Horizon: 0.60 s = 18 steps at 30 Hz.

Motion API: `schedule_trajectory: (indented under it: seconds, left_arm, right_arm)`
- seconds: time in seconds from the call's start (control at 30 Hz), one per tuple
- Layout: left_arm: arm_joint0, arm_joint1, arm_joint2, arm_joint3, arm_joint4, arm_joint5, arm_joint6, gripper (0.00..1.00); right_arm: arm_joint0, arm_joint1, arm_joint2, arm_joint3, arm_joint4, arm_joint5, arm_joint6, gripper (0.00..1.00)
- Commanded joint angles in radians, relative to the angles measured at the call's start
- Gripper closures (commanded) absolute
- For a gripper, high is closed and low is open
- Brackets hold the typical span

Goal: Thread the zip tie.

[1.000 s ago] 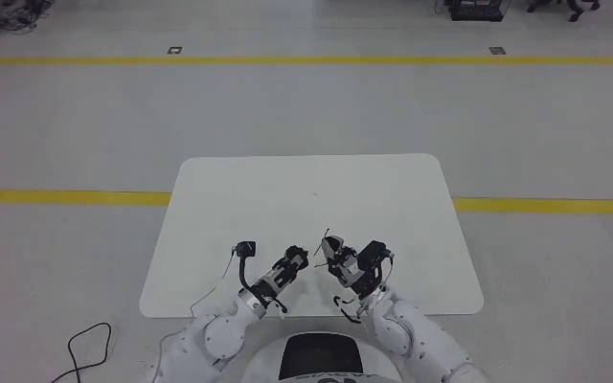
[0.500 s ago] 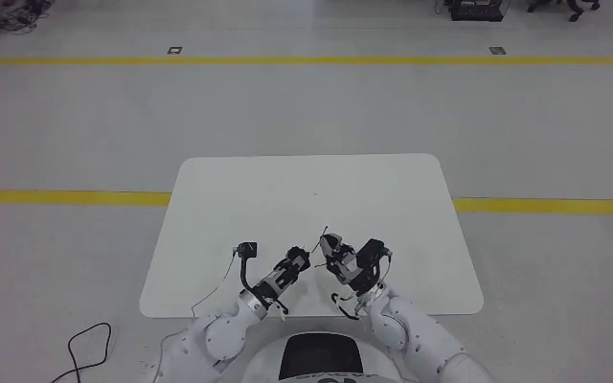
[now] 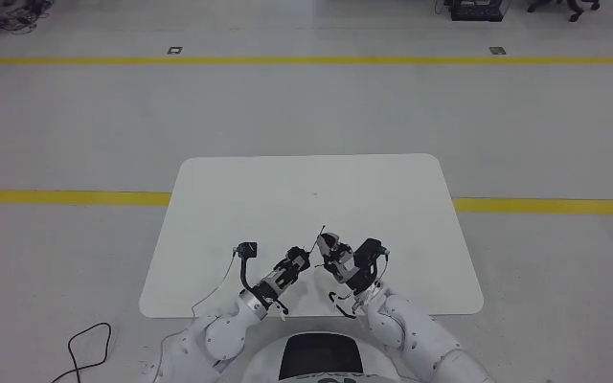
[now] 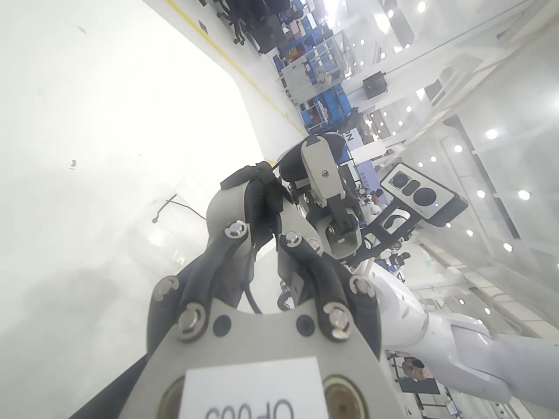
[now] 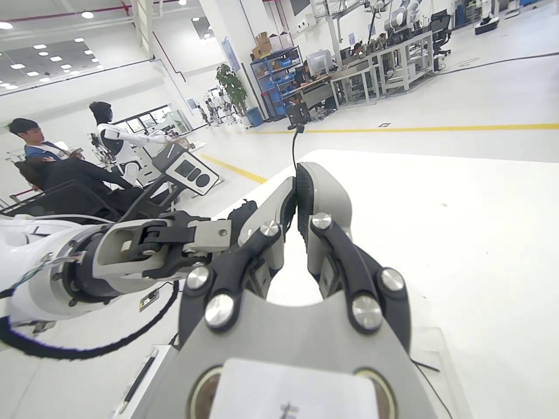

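Right wrist view gives me the plainest look. My right jaws are pressed fully together on the zip tie (image 5: 295, 154), a thin black strand that rises straight out of the tips toward the top centre of the frame. Its long axis runs in line with my fingers, and its free end hangs in the air above the white desk (image 5: 458, 228). My left jaws sit just left of them in that frame, tip close to tip. In the left wrist view they look closed too, with something dark bunched at the tips. I cannot tell whether that is the tie's other end or only padding. In the top view both pairs meet low in the frame, a little below centre, near the desk's lower edge, and the strand pokes upward from the right pair. I judge that threading turns on that upright free end: it lies beyond both tips, and the left arm is nearer the held part than the end. The only crowding I see comes from the two sets of fingers themselves. A yellow floor line (image 3: 86, 197) crosses behind the desk.
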Motion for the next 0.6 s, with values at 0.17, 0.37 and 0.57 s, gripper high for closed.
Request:
schedule_trajectory:
  seconds: [0.17,0.37,0.57]
  left_arm:
    - [0.000,0.000,0.000,0.000,0.000,0.000,0.000,1.00]
    - [0.000,0.000,0.000,0.000,0.000,0.000,0.000,1.00]
    - [0.000,0.000,0.000,0.000,0.000,0.000,0.000,1.00]
  right_arm:
    - [-0.005,-0.002,0.005,-0.006,-0.011,0.000,-0.004,1.00]
    - [-0.011,-0.003,0.009,-0.010,-0.017,0.000,-0.005,1.00]
    - [-0.024,-0.001,0.020,-0.022,-0.022,0.000,-0.017,1.00]
